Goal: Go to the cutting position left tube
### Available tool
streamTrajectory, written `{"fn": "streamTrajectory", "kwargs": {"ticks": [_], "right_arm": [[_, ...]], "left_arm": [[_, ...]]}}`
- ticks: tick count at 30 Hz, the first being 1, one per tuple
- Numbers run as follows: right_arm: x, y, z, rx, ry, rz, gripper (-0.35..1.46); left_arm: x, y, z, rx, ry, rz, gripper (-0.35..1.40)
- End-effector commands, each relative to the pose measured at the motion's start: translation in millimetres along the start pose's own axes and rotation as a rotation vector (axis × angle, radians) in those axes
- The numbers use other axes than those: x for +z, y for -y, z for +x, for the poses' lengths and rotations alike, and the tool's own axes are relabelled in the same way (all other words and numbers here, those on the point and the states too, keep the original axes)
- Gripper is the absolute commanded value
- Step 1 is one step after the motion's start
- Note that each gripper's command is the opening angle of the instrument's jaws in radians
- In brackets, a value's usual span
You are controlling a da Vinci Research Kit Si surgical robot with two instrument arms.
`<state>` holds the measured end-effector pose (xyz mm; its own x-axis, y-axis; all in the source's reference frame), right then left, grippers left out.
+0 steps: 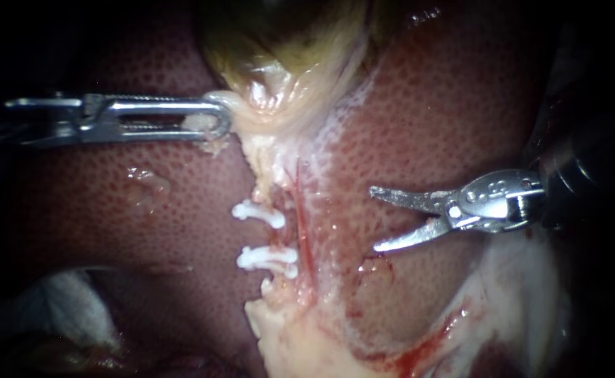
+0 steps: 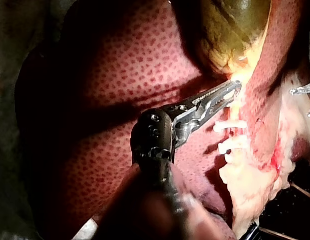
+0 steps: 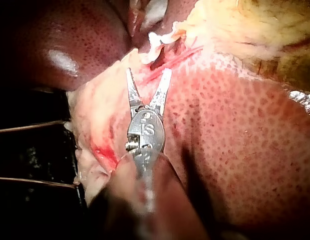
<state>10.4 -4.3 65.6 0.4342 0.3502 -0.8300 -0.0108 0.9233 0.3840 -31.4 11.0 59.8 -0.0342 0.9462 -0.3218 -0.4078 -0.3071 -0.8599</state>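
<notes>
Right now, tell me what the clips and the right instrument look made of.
The clips: white, smooth and faintly glossy with rounded ends. They are likely moulded plastic, though the look leaves it open. The right instrument: bright silver with sharp highlights, so polished metal, probably steel. Its open blades taper to thin points.
</notes>
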Motion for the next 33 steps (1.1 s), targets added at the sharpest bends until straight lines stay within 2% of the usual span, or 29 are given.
{"fn": "streamTrajectory", "kwargs": {"ticks": [1, 7, 11, 14, 19, 24, 33], "right_arm": [[0.1, 0.0, 0.0, 0.0, -0.001, 0.003, 1.43], [1.6, 0.6, -0.5, -0.005, -0.009, 0.02, 1.45], [4.8, 1.5, -1.5, 0.018, -0.018, 0.045, 1.45], [7.6, 2.0, -2.5, 0.037, -0.005, 0.055, 1.45], [12.0, 2.4, -4.1, 0.085, -0.009, 0.08, 1.45], [15.3, 2.1, -5.4, 0.122, 0.004, 0.083, 1.45], [17.1, 1.2, -6.1, 0.163, 0.026, 0.076, 1.45]], "left_arm": [[-0.4, -0.3, 0.1, 0.006, -0.007, -0.006, -0.35], [-0.8, -1.4, -0.1, 0.004, -0.013, -0.001, -0.35], [-0.9, -1.5, -0.2, 0.004, -0.016, -0.002, -0.35], [-0.8, -1.5, -0.4, 0.005, -0.017, 0.0, -0.35], [-0.4, -1.6, -0.8, 0.007, -0.019, 0.003, -0.35], [-0.3, -1.9, -1.1, 0.008, -0.016, -0.002, -0.35], [-0.2, -2.3, -1.3, 0.009, -0.014, -0.005, -0.35]]}}
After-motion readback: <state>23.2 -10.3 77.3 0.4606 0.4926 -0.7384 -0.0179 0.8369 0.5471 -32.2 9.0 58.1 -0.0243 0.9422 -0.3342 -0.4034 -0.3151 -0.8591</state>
